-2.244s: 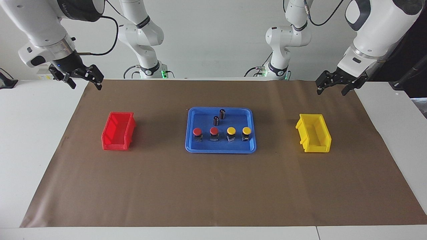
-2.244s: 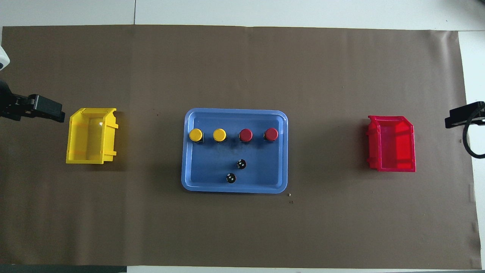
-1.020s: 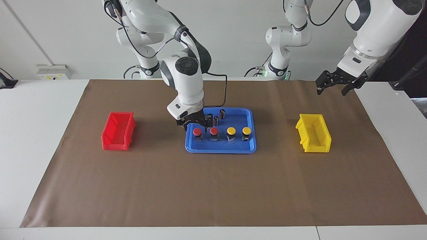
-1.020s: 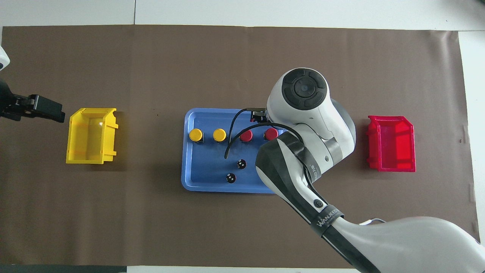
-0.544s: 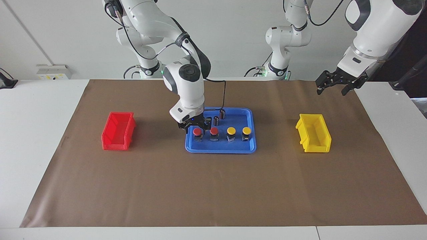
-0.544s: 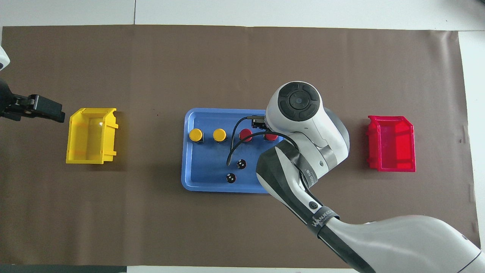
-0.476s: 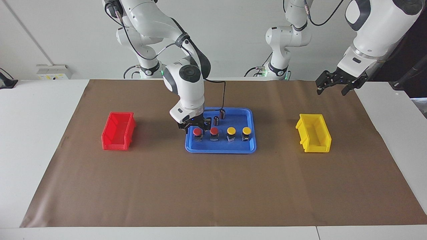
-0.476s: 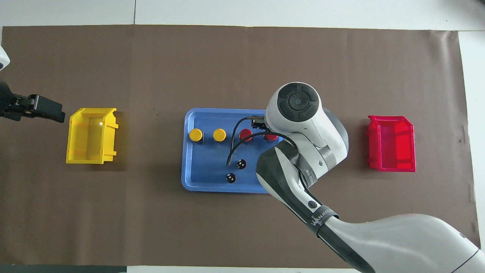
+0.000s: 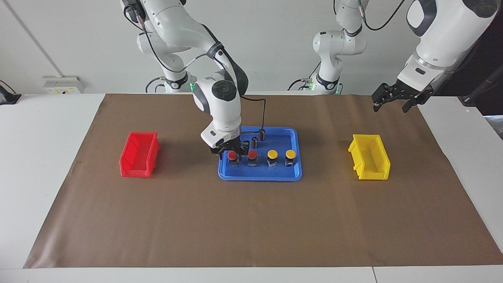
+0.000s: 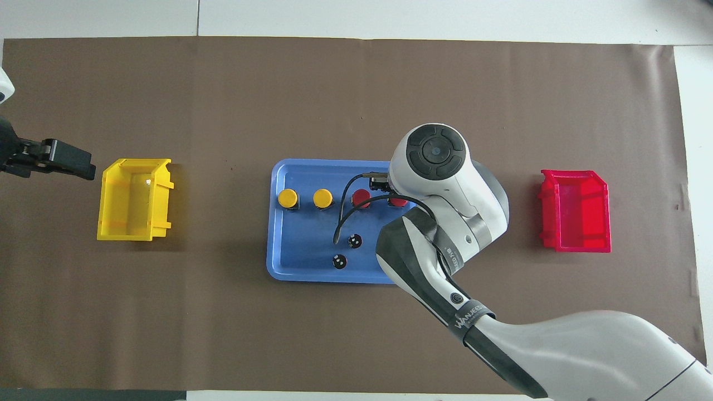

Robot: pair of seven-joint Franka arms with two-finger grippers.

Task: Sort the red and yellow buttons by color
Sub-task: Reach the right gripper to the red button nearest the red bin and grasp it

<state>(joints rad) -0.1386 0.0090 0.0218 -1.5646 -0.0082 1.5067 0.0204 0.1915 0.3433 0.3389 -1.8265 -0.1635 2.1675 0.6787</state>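
Observation:
Four buttons stand in a row in the blue tray [image 9: 259, 176]: two red buttons [image 9: 232, 156] [image 9: 252, 155] and two yellow buttons [image 9: 272, 153] [image 9: 290, 153]. My right gripper [image 9: 232, 153] is down on the red button at the row's end toward the right arm's side, straddling its cap. In the overhead view the right arm's wrist hides most of that red button [image 10: 396, 201]; the other red button [image 10: 361, 196] and the yellow buttons [image 10: 322, 197] [image 10: 288, 197] show. My left gripper [image 9: 395, 103] waits open in the air near the yellow bin [image 9: 369, 162].
A red bin [image 9: 139, 154] sits toward the right arm's end of the table. The yellow bin sits toward the left arm's end. Two small dark cylinders [image 9: 262, 134] [image 9: 254, 141] stand in the tray, nearer to the robots than the buttons.
The right arm swung in from its end of the table to the tray, and its gripper sank lower around the end red button while its jaws narrowed. The left arm stayed still.

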